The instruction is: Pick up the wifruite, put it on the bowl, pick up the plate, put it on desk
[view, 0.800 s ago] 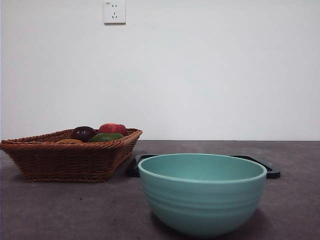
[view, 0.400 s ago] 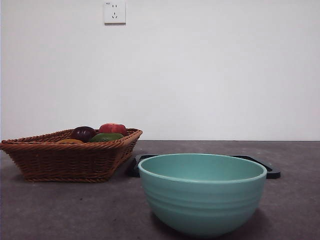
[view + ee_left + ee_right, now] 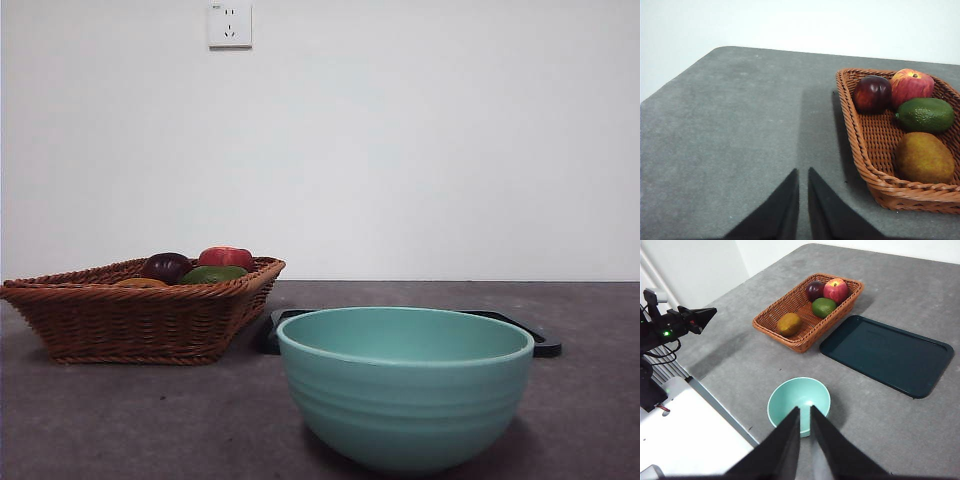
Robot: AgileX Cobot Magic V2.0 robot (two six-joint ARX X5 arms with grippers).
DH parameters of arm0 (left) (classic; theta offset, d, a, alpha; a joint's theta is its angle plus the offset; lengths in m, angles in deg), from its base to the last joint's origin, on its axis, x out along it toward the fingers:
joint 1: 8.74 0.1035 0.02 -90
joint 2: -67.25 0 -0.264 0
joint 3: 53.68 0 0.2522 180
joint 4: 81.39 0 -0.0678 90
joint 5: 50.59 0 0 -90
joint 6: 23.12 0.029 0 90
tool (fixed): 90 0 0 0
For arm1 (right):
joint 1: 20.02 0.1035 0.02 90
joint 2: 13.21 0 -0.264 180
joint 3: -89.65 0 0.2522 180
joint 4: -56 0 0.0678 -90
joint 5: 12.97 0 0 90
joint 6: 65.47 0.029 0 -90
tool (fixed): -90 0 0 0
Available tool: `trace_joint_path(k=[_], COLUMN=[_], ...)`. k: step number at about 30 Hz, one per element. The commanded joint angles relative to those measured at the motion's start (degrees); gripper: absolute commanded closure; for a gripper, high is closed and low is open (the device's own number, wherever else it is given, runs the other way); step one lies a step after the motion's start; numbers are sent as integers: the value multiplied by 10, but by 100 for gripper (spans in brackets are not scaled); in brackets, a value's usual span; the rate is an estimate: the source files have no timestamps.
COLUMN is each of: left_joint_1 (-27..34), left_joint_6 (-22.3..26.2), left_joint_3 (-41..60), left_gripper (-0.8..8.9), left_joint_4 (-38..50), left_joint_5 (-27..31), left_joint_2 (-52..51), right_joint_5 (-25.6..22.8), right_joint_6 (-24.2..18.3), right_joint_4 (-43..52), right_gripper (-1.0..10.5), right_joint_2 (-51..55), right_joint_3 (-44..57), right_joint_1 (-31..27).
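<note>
The wifruite [image 3: 922,157] is an oval orange-brown fruit lying in the brown wicker basket [image 3: 862,145]; only its top [image 3: 140,283] shows over the basket's rim in the front view. The mint-teal bowl [image 3: 405,390] stands empty on the desk [image 3: 150,420], in front of the dark rectangular plate [image 3: 545,346]. From high above, the right wrist view shows the bowl [image 3: 799,402], the plate [image 3: 887,355] and the wifruite [image 3: 789,324]. My left gripper [image 3: 803,171] is shut and empty, above bare desk beside the basket. My right gripper [image 3: 805,409] is shut and empty, high up, short of the bowl.
The basket [image 3: 140,320] also holds a dark purple fruit [image 3: 872,93], a red apple [image 3: 911,85] and a green fruit [image 3: 925,114]. The left arm [image 3: 677,322] shows at the desk's side. The desk's edge and a white surface [image 3: 690,435] lie near the bowl.
</note>
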Motion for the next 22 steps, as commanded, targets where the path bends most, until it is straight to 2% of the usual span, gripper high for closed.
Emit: trace_joint_path(k=[1, 4, 8, 11, 17, 22], left_joint_1=[2, 2, 2, 2, 2, 2], left_joint_6=[-2, -2, -2, -2, -2, -2], left_joint_3=[12, 12, 12, 12, 12, 12], left_gripper=[786, 786, 786, 786, 786, 786], left_joint_4=[-2, -2, -2, -2, -2, -2], left_joint_5=[1, 1, 1, 1, 1, 1], left_joint_2=[0, 0, 0, 0, 0, 0], right_joint_5=[-1, 3, -3, -2, -1, -29], right_joint_6=[-1, -3, -73, -112, -115, -113], right_joint_4=[5, 6, 48, 179, 473, 582], right_gripper=[918, 918, 918, 918, 918, 918], right_joint_2=[-2, -1, 30, 72, 143, 163], right_joint_3=[-8, 0, 54, 149, 383, 523], right_joint_1=[2, -39, -151, -222, -304, -335])
